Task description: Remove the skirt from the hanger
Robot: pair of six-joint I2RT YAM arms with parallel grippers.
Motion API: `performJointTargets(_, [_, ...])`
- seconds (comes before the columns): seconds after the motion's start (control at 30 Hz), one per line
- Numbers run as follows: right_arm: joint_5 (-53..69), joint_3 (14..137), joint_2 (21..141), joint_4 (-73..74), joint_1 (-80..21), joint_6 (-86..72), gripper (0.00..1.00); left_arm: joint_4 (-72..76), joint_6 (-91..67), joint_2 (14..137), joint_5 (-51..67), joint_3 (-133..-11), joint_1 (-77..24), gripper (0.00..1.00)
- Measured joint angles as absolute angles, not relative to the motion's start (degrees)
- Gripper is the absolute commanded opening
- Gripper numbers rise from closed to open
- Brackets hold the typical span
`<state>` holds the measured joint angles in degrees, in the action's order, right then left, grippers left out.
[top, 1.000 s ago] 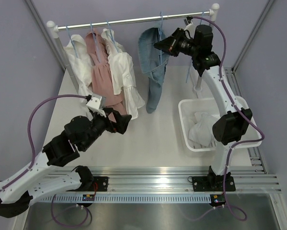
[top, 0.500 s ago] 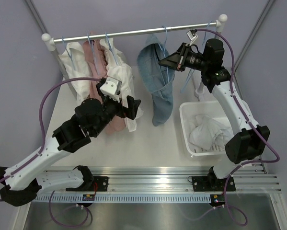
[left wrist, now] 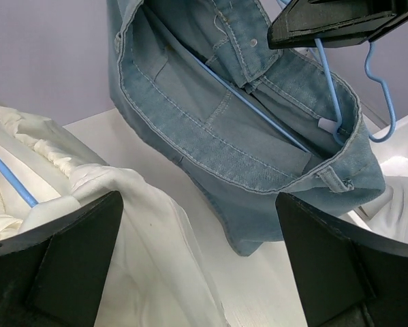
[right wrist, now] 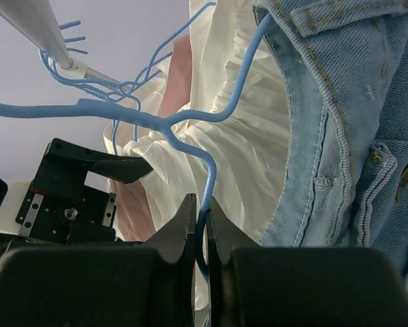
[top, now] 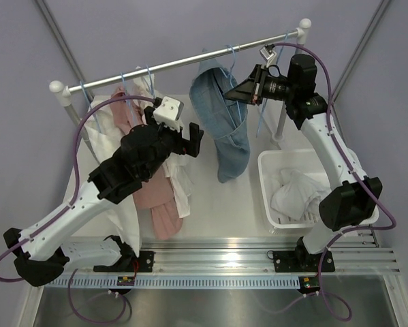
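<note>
Lilac walls box in a white worktop point(top: 210, 204) w/ a steel rail point(top: 183, 63) slanting across the back. Denim skirt point(top: 224, 116) hangs from the rail on a thin blue wire hanger point(left wrist: 258, 95). It's stiff pale-blue cloth w/ tan topstitching; the waistband gapes in an oval and a hanger arm runs diagonally inside it. R claw point(top: 225, 90) is up beside the waistband, fingers pinched together on the hanger's wire. L claw point(top: 193, 139) sits just left of the skirt, fingers spread wide, nothing btwn them. Soft gathered white blouses point(left wrist: 122, 204) and a pink garment point(top: 152, 197) hang on the rail's left part, crowding round the L arm. White plastic basket point(top: 263, 178) w/ crumpled white cloth point(top: 295, 194) stands on the worktop below the R arm.
</note>
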<state>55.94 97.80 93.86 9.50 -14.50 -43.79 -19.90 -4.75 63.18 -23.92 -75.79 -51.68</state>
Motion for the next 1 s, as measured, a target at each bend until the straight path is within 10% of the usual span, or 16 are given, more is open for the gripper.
performJointTargets(1.0, [52.1, 127.4, 118.1, 9.4, -14.5, -41.2, 0.00, -22.5, -6.4, 57.1, -24.7, -75.6, -49.0, 0.99])
